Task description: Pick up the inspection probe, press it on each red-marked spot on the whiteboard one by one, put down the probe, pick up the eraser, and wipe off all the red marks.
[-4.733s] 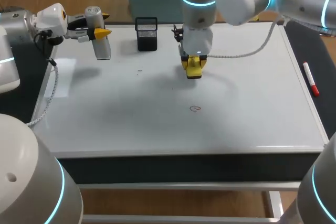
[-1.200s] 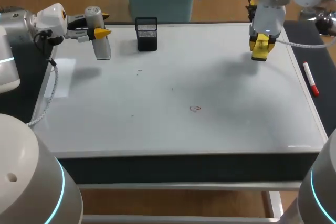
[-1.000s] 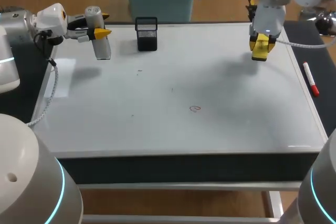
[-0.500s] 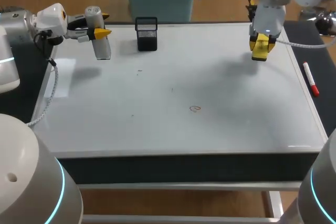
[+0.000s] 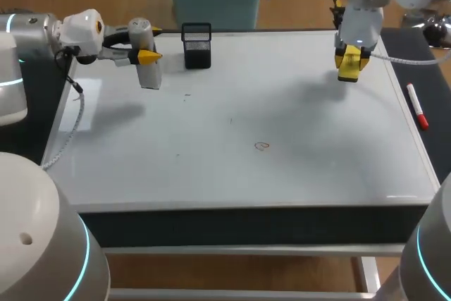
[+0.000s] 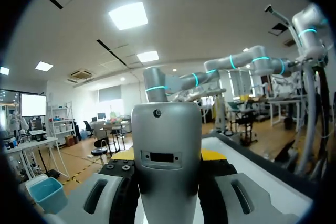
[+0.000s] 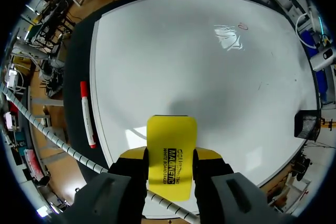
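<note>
Probing step, apparently. The left gripper (image 5: 149, 43) clasps the inspection probe (image 5: 149, 72) above the whiteboard (image 5: 211, 174), far left; the right gripper (image 5: 350, 63) grips the eraser (image 7: 171, 153), far right. Next, probably: press the probe onto the central red mark (image 5: 262, 146).

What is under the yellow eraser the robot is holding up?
The eraser, held in the right gripper, hangs above the whiteboard. Under it shows only bare white board with a grey shadow. The eraser's wiping face is hidden.
</note>
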`<state>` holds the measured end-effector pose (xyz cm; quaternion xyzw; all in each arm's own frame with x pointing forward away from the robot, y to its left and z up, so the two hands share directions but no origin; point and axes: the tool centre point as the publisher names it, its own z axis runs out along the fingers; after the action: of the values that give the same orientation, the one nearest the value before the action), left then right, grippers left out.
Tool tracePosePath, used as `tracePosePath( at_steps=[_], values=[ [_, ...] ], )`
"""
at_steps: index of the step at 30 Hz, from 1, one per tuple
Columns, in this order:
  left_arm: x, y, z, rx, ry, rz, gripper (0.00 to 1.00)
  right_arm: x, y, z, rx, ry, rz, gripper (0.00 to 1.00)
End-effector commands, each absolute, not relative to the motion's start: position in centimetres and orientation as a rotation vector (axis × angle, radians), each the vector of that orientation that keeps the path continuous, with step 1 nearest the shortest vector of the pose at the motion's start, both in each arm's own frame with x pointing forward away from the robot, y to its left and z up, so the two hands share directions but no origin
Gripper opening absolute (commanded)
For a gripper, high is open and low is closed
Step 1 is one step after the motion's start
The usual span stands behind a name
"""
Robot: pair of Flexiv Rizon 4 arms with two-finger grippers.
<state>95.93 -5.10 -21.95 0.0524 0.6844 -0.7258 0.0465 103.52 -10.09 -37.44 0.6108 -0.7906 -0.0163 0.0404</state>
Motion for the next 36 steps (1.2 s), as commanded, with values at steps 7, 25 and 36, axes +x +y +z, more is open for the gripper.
tracePosePath(
  at_steps=[7, 25, 36],
  values=[
    [89.9, -9.9, -22.1, 0.283, 2.068, -2.327, 0.00, 103.5, -10.2, -37.3, 1.874, -2.419, -0.046, 0.00],
    [85.3, -21.2, -23.0, 0.530, 2.185, -2.497, 0.00, 103.5, -10.2, -37.3, 1.874, -2.419, -0.046, 0.00],
    [84.4, -27.2, -25.1, 0.540, 2.249, -2.576, 0.00, 103.5, -10.2, -37.3, 1.874, -2.419, -0.046, 0.00]
  ],
)
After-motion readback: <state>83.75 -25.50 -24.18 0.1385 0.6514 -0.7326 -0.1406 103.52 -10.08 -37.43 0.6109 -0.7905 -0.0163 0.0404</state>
